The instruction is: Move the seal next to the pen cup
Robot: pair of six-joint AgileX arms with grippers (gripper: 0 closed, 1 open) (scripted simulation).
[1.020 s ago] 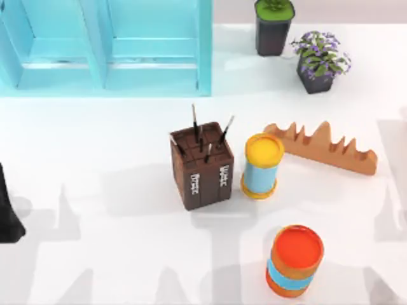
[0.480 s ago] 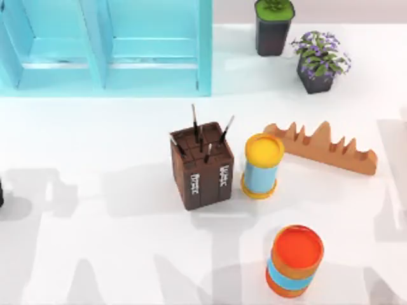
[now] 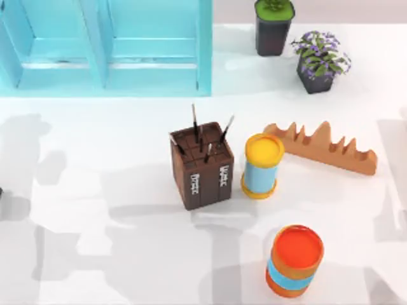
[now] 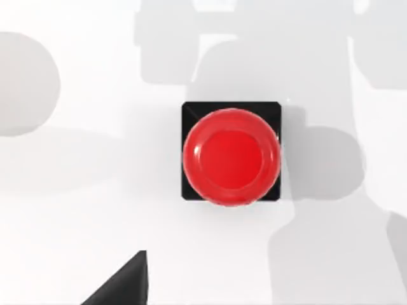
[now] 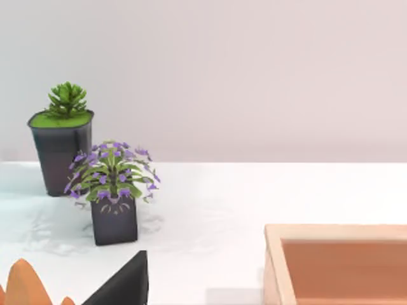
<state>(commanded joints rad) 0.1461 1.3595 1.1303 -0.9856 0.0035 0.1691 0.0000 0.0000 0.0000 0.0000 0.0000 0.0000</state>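
Seal [image 4: 231, 155] upright on the white table [image 4: 76, 210], left gripper above it, touching nothing, fingers' opening can't be told

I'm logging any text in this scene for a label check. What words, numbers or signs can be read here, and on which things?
Pen cup: white upright lettering on two of its sides, too blurred to read.
Seal: no writing on its red knob or black base as seen from above.
Yellow-topped cylinder, orange cylinder, both plant pots: no text visible.
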